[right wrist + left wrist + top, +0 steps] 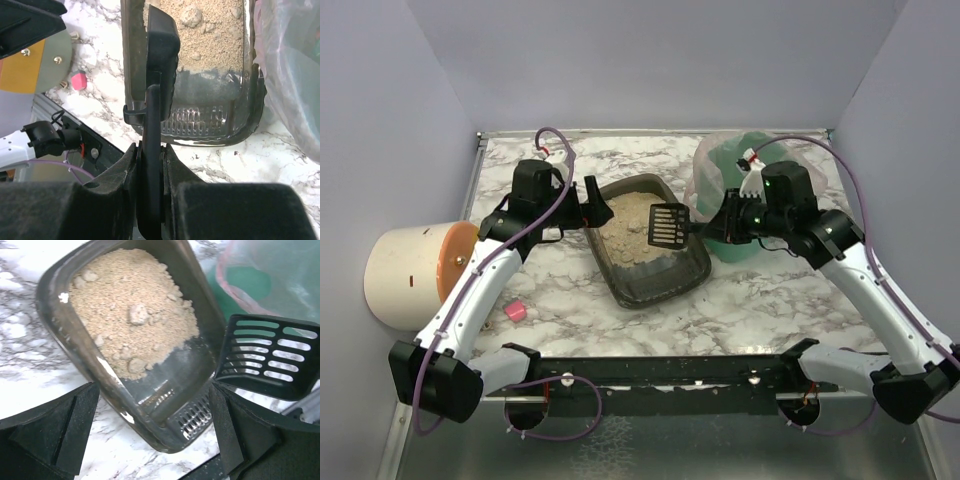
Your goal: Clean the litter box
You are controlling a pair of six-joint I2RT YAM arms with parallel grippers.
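Observation:
The litter box (620,285) is a dark tray lying slantwise mid-table, its beige litter (630,230) heaped at the far end with several clumps and its near end bare. It also shows in the left wrist view (55,315) and the right wrist view (131,60). My left gripper (593,205) is open, its fingers (75,420) spread wide above the box's corner (155,390). My right gripper (708,228) is shut on the handle of the black slotted scoop (666,225), held over the box's right side (151,150). The scoop (270,357) looks empty.
A green bucket lined with a clear bag (745,195) stands right of the box, close behind the right gripper. A beige cylinder with an orange face (415,275) lies at the left edge. A small pink object (516,311) lies near the front left.

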